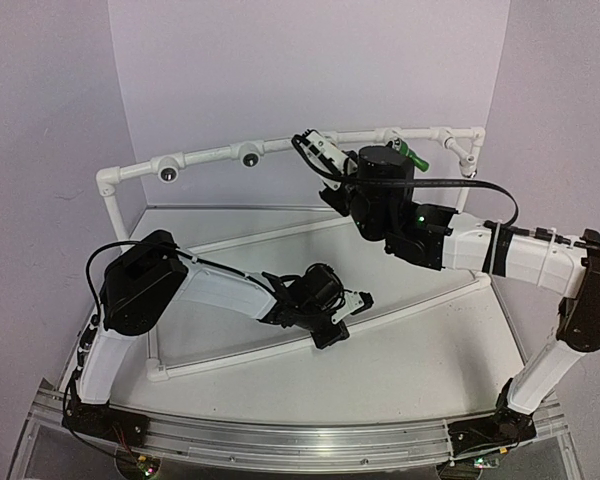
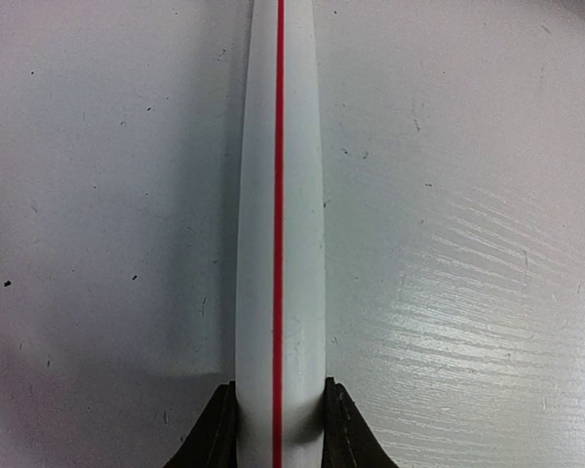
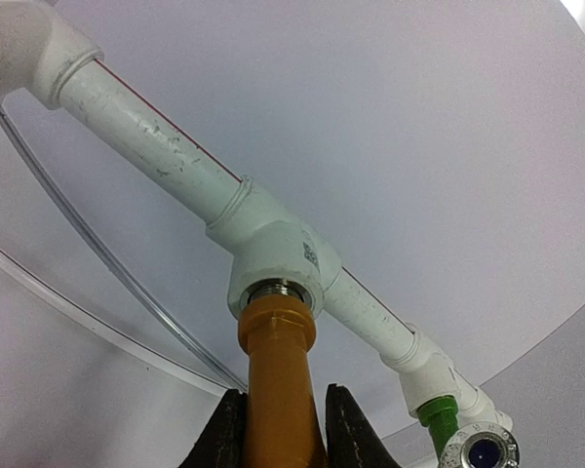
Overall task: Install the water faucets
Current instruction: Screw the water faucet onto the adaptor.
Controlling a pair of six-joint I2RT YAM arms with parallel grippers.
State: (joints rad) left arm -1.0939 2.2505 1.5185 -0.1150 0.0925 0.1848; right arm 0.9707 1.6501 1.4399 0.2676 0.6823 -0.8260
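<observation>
The yellow-orange faucet (image 3: 278, 361) stands between the fingers of my right gripper (image 3: 283, 414), which is shut on its body. Its brass threaded end sits in the socket of a white tee (image 3: 273, 255) on the upper pipe. In the top view my right gripper (image 1: 312, 142) is at that upper pipe and hides the yellow faucet. The green faucet (image 3: 437, 417) sits in the neighbouring fitting to the right, and it also shows in the top view (image 1: 412, 153). My left gripper (image 2: 280, 409) is shut on a white pipe with a red stripe (image 2: 297, 214), the frame's low front rail (image 1: 420, 300).
The white pipe frame's upper rail (image 1: 210, 155) carries two dark round sockets (image 1: 167, 172) (image 1: 248, 157) at the left. Lilac walls close the back and sides. The right arm (image 1: 520, 250) reaches across the right half of the white table (image 1: 420, 370).
</observation>
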